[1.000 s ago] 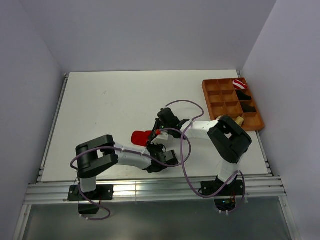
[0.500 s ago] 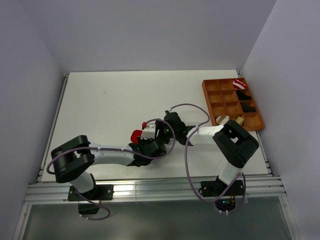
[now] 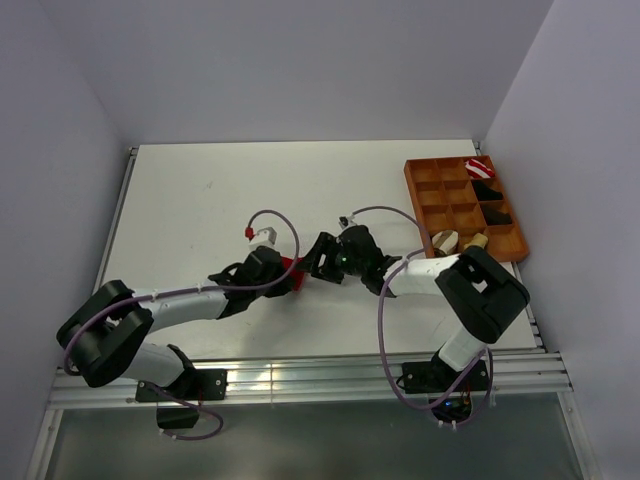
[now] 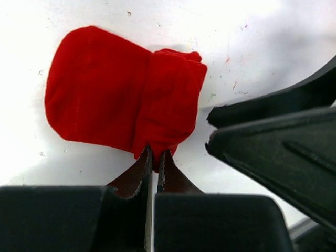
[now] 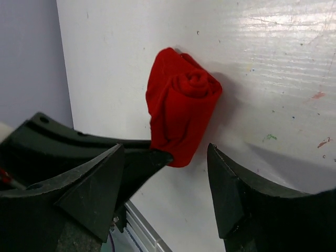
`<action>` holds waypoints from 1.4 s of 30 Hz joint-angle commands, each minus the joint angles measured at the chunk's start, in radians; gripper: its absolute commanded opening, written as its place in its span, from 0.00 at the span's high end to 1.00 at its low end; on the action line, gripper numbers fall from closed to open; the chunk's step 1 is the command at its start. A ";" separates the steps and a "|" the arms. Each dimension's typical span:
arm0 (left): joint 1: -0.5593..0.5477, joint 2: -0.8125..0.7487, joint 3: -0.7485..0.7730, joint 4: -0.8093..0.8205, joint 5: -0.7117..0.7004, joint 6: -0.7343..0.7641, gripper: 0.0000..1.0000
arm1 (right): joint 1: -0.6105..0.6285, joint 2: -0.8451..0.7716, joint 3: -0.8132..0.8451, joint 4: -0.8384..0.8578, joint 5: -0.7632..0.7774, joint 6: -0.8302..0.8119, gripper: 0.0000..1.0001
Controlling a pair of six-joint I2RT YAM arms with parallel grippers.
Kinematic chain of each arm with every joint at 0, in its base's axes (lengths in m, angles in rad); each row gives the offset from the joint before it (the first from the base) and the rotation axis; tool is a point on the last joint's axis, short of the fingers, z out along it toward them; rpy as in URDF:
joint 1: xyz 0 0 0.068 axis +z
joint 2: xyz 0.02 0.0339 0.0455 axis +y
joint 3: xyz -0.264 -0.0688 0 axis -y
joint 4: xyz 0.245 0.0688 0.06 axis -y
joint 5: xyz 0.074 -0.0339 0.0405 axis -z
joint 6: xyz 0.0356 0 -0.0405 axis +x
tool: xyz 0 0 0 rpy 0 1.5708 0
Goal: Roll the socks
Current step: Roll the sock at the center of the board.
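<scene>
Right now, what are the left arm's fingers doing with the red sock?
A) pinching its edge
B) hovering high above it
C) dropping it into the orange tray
A: the left wrist view shows the left fingers shut on the edge of the red sock.

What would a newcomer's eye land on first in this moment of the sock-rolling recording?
The bright red sock, partly rolled, lies in the middle of the white table. The left claw is shut, pinching one edge of it, while the right claw stands open facing its rolled end. At the table's right edge sits an orange tray with a red-and-white bundle in its far corner.
</scene>
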 commanded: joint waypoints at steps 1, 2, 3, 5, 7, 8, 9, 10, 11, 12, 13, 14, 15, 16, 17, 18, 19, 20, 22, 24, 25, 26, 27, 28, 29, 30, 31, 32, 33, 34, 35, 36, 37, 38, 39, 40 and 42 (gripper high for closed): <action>0.086 -0.009 -0.056 0.076 0.242 -0.057 1.00 | -0.003 0.027 -0.012 0.095 -0.008 0.015 0.29; 0.101 -0.004 -0.060 0.083 0.264 -0.061 0.99 | -0.003 0.033 -0.015 0.112 -0.008 0.017 0.29; 0.132 0.008 -0.063 0.091 0.284 -0.066 0.99 | -0.003 0.039 -0.017 0.119 -0.008 0.018 0.29; 0.157 0.025 -0.073 0.120 0.344 -0.081 0.99 | -0.001 0.053 -0.020 0.144 -0.013 0.020 0.29; 0.184 0.051 -0.080 0.149 0.398 -0.093 0.99 | -0.001 0.065 -0.014 0.146 -0.008 0.012 0.29; 0.192 0.059 -0.082 0.159 0.413 -0.097 0.99 | -0.001 0.069 -0.011 0.139 -0.004 0.009 0.29; 0.204 0.075 -0.083 0.165 0.424 -0.103 0.99 | -0.003 0.076 -0.008 0.136 0.005 0.000 0.29; 0.210 0.083 -0.086 0.169 0.433 -0.106 0.99 | -0.003 0.082 -0.004 0.135 0.011 -0.003 0.29; 0.217 0.091 -0.085 0.174 0.448 -0.107 0.99 | -0.003 0.087 -0.004 0.136 0.016 -0.009 0.29; 0.226 0.103 -0.086 0.176 0.452 -0.109 1.00 | -0.003 0.099 -0.004 0.136 0.019 -0.010 0.29; 0.229 0.108 -0.085 0.174 0.459 -0.110 1.00 | -0.003 0.104 -0.001 0.136 0.027 -0.008 0.30; 0.233 0.112 -0.085 0.176 0.465 -0.110 0.99 | -0.005 0.110 -0.001 0.139 0.031 -0.008 0.31; 0.238 0.121 -0.083 0.173 0.468 -0.109 1.00 | -0.005 0.119 -0.003 0.142 0.038 -0.005 0.32; 0.241 0.125 -0.080 0.168 0.468 -0.109 0.99 | -0.006 0.124 -0.007 0.144 0.054 0.000 0.32; 0.243 0.129 -0.077 0.165 0.470 -0.107 0.99 | -0.008 0.125 -0.012 0.152 0.064 0.009 0.33; 0.244 0.137 -0.074 0.154 0.468 -0.104 0.99 | -0.012 0.125 -0.020 0.162 0.070 0.013 0.33; 0.246 0.141 -0.067 0.148 0.467 -0.098 0.99 | -0.018 0.125 -0.032 0.172 0.076 0.018 0.34; 0.244 0.148 -0.062 0.139 0.465 -0.097 1.00 | -0.021 0.124 -0.034 0.179 0.079 0.021 0.34; 0.244 0.155 -0.045 0.122 0.464 -0.084 1.00 | -0.034 0.121 -0.029 0.167 0.085 0.021 0.34; 0.244 0.164 -0.030 0.108 0.455 -0.064 1.00 | -0.035 0.112 -0.024 0.149 0.099 0.018 0.35; 0.244 0.166 -0.012 0.091 0.458 -0.057 1.00 | -0.035 0.110 -0.015 0.141 0.100 0.018 0.35; 0.244 0.168 -0.002 0.082 0.458 -0.048 0.99 | -0.035 0.107 -0.008 0.115 0.108 0.018 0.35; 0.244 0.169 0.008 0.068 0.455 -0.029 0.99 | -0.034 0.105 -0.001 0.095 0.111 0.020 0.35; 0.244 0.169 0.030 0.048 0.450 -0.020 0.99 | -0.035 0.105 0.015 0.078 0.114 0.020 0.35; 0.243 0.168 0.041 0.038 0.448 0.000 0.99 | -0.035 0.107 0.026 0.034 0.123 0.023 0.35; 0.243 0.166 0.050 0.027 0.444 0.009 1.00 | -0.035 0.107 0.034 0.018 0.128 0.023 0.35; 0.241 0.168 0.070 0.018 0.439 0.018 0.99 | -0.035 0.105 0.042 0.008 0.130 0.026 0.35; 0.241 0.171 0.079 -0.001 0.439 0.031 0.99 | -0.035 0.105 0.045 -0.008 0.131 0.029 0.35; 0.240 0.180 0.091 -0.010 0.438 0.052 0.99 | -0.035 0.108 0.049 -0.015 0.133 0.029 0.35; 0.235 0.186 0.113 -0.018 0.436 0.063 0.99 | -0.035 0.110 0.060 -0.025 0.133 0.027 0.35; 0.232 0.190 0.122 -0.034 0.421 0.074 0.99 | -0.035 0.111 0.062 -0.048 0.134 0.033 0.35; 0.220 0.206 0.133 -0.047 0.413 0.095 0.99 | -0.037 0.110 0.066 -0.057 0.136 0.040 0.35; 0.212 0.215 0.160 -0.061 0.404 0.107 0.99 | -0.037 0.104 0.060 -0.071 0.145 0.047 0.35; 0.204 0.227 0.176 -0.088 0.384 0.118 0.99 | -0.038 0.099 0.058 -0.078 0.151 0.062 0.34; 0.186 0.252 0.203 -0.088 0.378 0.143 0.99 | -0.040 0.092 0.063 -0.089 0.156 0.064 0.34; 0.175 0.264 0.216 -0.088 0.370 0.153 0.99 | -0.040 0.085 0.068 -0.123 0.169 0.069 0.34; 0.140 0.296 0.249 -0.134 0.350 0.178 0.99 | -0.040 0.073 0.083 -0.161 0.188 0.075 0.34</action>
